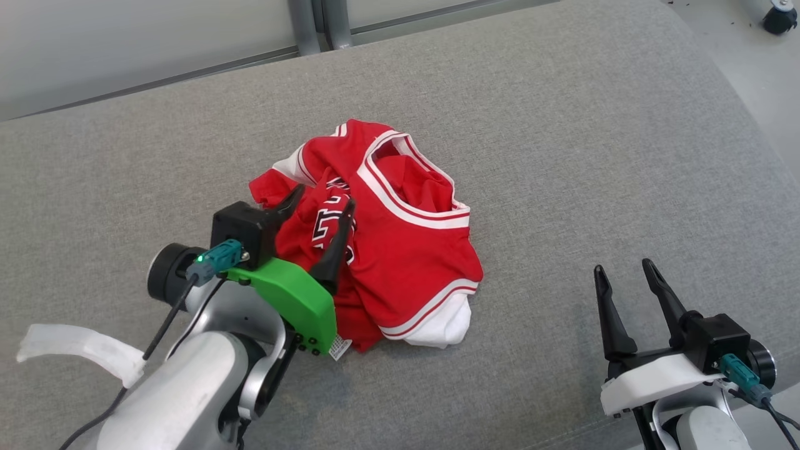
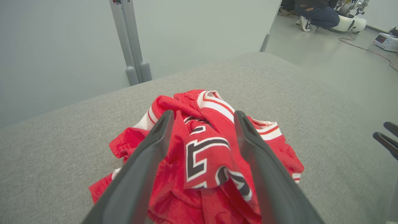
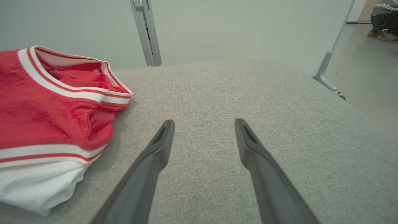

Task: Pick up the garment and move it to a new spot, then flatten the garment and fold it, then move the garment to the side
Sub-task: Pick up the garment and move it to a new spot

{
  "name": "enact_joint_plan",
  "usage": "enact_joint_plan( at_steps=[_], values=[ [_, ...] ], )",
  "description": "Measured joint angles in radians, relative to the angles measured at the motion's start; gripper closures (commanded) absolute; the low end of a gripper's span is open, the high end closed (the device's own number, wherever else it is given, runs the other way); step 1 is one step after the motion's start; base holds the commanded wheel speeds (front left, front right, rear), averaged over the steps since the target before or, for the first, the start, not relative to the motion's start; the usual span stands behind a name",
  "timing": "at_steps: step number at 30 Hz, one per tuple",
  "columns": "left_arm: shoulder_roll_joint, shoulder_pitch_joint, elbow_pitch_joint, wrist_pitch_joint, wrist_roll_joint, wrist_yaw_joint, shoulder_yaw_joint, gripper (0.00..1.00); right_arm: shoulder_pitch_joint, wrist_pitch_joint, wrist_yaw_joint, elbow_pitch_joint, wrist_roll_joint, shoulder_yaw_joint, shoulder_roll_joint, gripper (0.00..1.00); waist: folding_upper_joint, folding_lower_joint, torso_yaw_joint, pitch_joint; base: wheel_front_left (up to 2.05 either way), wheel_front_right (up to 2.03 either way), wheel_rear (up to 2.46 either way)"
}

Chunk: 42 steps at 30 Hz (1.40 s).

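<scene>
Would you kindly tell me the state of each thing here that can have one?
jersey: crumpled heap on the cushion, not folded.
left gripper: open, fingers either side of a jersey fold.
right gripper: open, empty, above bare cushion, apart from the jersey.

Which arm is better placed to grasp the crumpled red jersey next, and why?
Left, probably. The left gripper is open directly over the jersey, cloth showing between its fingers; the right gripper, also open, sits apart from it over bare grey cushion.

Garment on padded surface, left tool over its left side, right tool well right
</scene>
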Motion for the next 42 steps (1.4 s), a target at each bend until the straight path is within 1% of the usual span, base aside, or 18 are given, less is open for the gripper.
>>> enact_joint_plan(
  at_steps=[3,7,10,12,18,22,25,26,27,28,29,30,33,36,39,42],
  values=[
    [0.022,0.012,0.011,0.007,-0.016,0.005,0.014,0.00,0.000,0.000,0.000,-0.001,0.000,-0.002,0.000,0.00,0.0000,0.0000,-0.009,0.004,0.00,0.00,0.00],
    [0.025,0.007,-0.002,0.013,-0.029,-0.022,0.006,0.00,0.000,0.000,0.000,0.001,0.000,-0.008,0.000,0.00,0.0000,0.0000,-0.015,0.013,0.00,0.00,0.00],
    [0.016,-0.023,-0.003,0.035,-0.019,-0.036,-0.013,0.00,-0.001,0.000,0.000,0.003,0.001,-0.005,0.000,0.00,0.0000,0.0000,-0.018,0.020,0.00,0.00,0.00],
    [-0.005,-0.054,0.004,0.051,-0.017,-0.047,-0.029,0.00,-0.004,0.000,0.000,0.005,0.004,0.001,0.000,0.00,0.0000,0.0000,-0.021,0.026,0.00,0.00,0.00],
    [-0.056,-0.130,0.119,0.096,-0.006,-0.078,-0.070,0.00,-0.026,0.000,0.000,0.011,0.012,0.023,0.000,0.00,0.0000,0.0000,-0.038,0.038,0.00,0.00,0.00],
    [-0.054,-0.155,0.226,0.110,0.007,-0.083,-0.082,0.00,-0.026,0.000,0.000,0.012,0.018,0.027,0.001,0.00,0.0000,0.0000,-0.056,0.040,0.00,0.00,0.00],
    [-0.049,-0.160,0.272,0.120,0.012,-0.091,-0.091,0.00,-0.023,0.000,0.000,0.014,0.020,0.019,0.000,0.00,0.0000,0.0000,-0.067,0.039,0.00,0.00,0.00],
    [-0.047,-0.163,0.280,0.126,0.014,-0.093,-0.095,0.07,-0.021,0.000,0.000,0.016,0.020,0.016,0.000,0.00,0.0000,0.0000,-0.069,0.038,0.00,0.00,0.00],
    [-0.046,-0.164,0.287,0.134,0.011,-0.100,-0.097,0.34,-0.020,0.000,0.000,0.017,0.021,0.012,0.000,0.00,0.0000,0.0000,-0.070,0.037,0.00,0.00,0.00],
    [-0.044,-0.164,0.293,0.143,0.010,-0.105,-0.103,0.34,-0.019,0.000,0.000,0.018,0.022,0.009,0.000,0.00,0.0000,0.0000,-0.070,0.035,0.00,0.00,0.00],
    [-0.041,-0.164,0.298,0.155,0.010,-0.114,-0.113,0.90,-0.018,0.000,0.000,0.019,0.023,0.007,0.000,0.00,0.0000,0.0000,-0.069,0.033,0.00,0.00,0.00],
    [-0.039,-0.164,0.301,0.165,0.008,-0.121,-0.120,1.00,-0.017,0.000,0.000,0.022,0.026,0.005,0.000,0.00,0.0000,0.0000,-0.068,0.031,0.00,0.00,0.00],
    [-0.040,-0.162,0.296,0.177,0.003,-0.144,-0.139,1.00,-0.016,0.000,0.000,0.028,0.034,0.001,0.000,0.00,0.0000,0.0000,-0.064,0.023,0.00,0.00,0.00],
    [-0.048,-0.164,0.254,0.152,0.004,-0.148,-0.137,1.00,-0.016,0.000,0.000,0.028,0.036,-0.003,0.000,0.00,0.0000,0.0000,-0.056,0.016,0.00,0.00,0.00],
    [-0.065,-0.185,0.163,0.124,-0.005,-0.148,-0.113,1.00,-0.010,0.000,0.000,0.029,0.036,-0.008,0.001,0.00,0.0000,0.0000,-0.043,0.009,0.00,0.00,0.00],
    [-0.066,-0.231,0.019,0.101,-0.015,-0.136,-0.058,1.00,0.000,0.000,0.000,0.035,0.041,-0.014,0.000,0.00,0.0000,0.0000,-0.028,0.001,0.00,0.00,0.00]
  ],
)
